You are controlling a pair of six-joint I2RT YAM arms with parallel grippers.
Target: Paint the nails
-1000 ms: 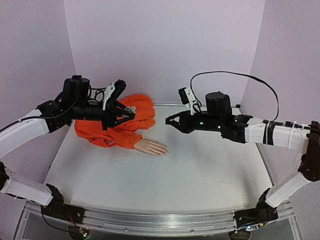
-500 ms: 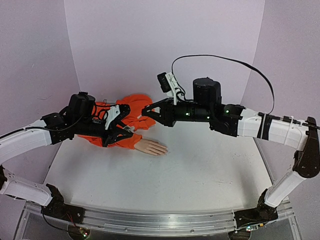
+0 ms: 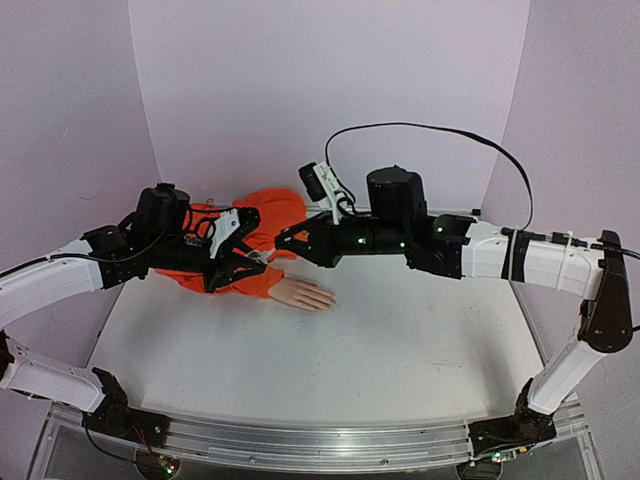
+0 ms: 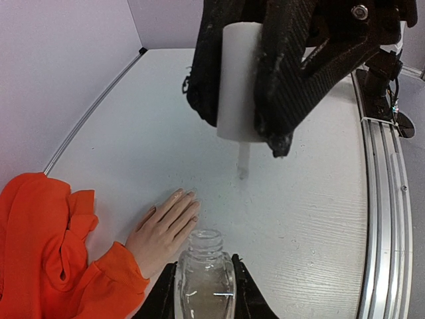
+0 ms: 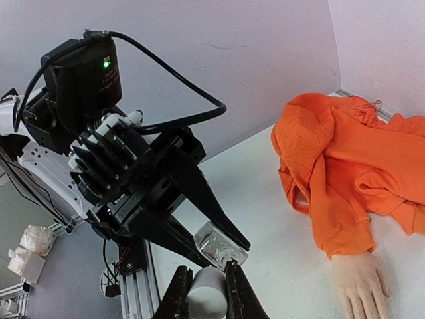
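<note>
Nails [image 4: 188,197] on mannequin hand [image 4: 163,229] lie flat on counter [image 4: 299,219], just beside open bottle [image 4: 204,256]; look unpainted, tho too small to be sure. Left end effector [image 4: 204,292] clamped on bottle. Right end effector [image 5: 207,296] pinches white cap [image 4: 240,80] w/ brush stem above bottle mouth. Cap's off; all painting left.

tiny pale peach nails [image 4: 193,195], facing up
</note>
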